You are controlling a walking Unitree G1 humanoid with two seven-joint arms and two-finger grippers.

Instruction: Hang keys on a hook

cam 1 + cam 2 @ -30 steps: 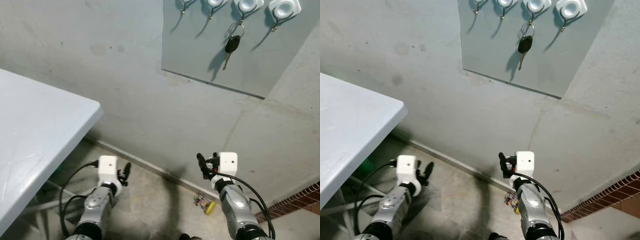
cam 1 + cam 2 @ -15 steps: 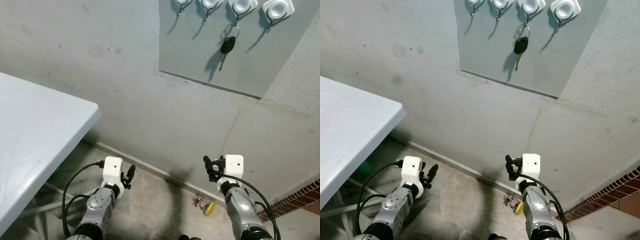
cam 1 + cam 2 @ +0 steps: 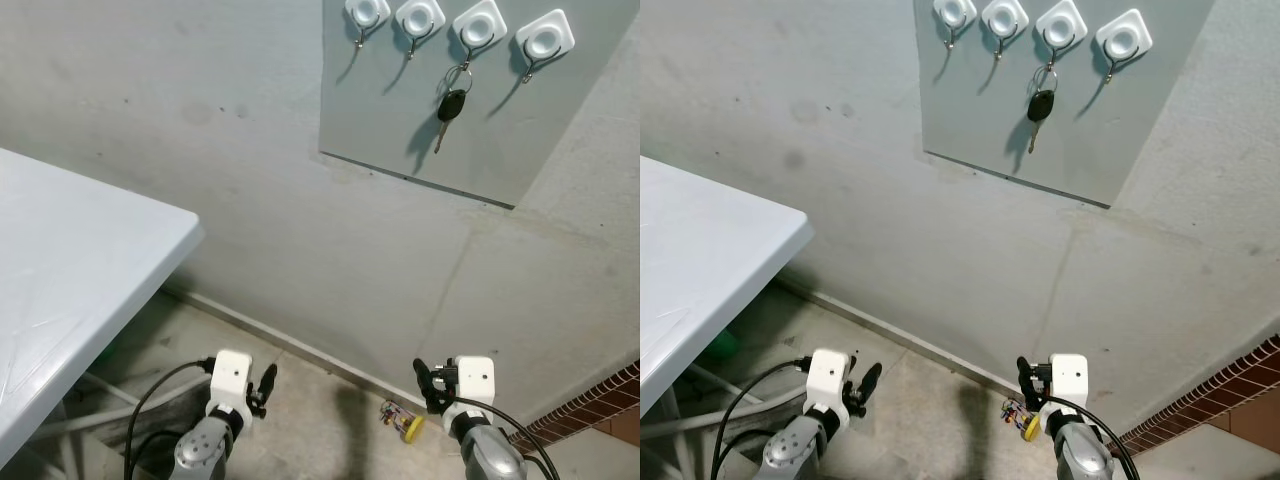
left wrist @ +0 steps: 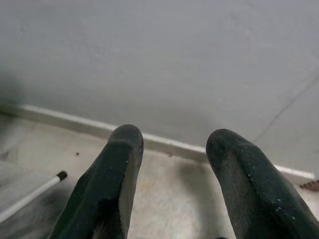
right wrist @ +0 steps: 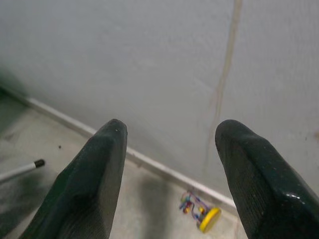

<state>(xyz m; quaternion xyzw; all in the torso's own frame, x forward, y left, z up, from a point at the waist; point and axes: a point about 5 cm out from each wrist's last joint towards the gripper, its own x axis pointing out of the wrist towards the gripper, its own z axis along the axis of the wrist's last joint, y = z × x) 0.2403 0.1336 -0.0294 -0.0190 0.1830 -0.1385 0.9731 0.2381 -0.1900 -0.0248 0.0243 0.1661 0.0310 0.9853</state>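
I look down at a grey concrete wall (image 3: 250,150) and the floor (image 3: 320,400) at its foot. From left to right I count one white table (image 3: 70,290), whose corner juts in on my left, one grey panel (image 3: 450,100) fixed high on the wall, and on it four white square hooks (image 3: 481,24) in a row. One set of keys (image 3: 449,108) hangs from the third hook from the left: a ring with a black-headed key dangling straight down against the panel. The other three hooks carry nothing.

On the floor by the wall's base lies one small toy (image 3: 401,421) with a yellow disc and coloured beads, just to the left of my right arm. A strip of red brick (image 3: 600,405) shows low on the far right.

Both my arms are held low, well below the keys, pointing at the wall's foot. My left gripper (image 4: 174,184) has its two black fingers spread apart with only floor and wall between them; it grips nothing. My right gripper (image 5: 172,174) is likewise spread wide and empty, and the toy lies on the floor beyond the gap between its fingers. A thin white table leg with a black foot rests on the floor near my left gripper.
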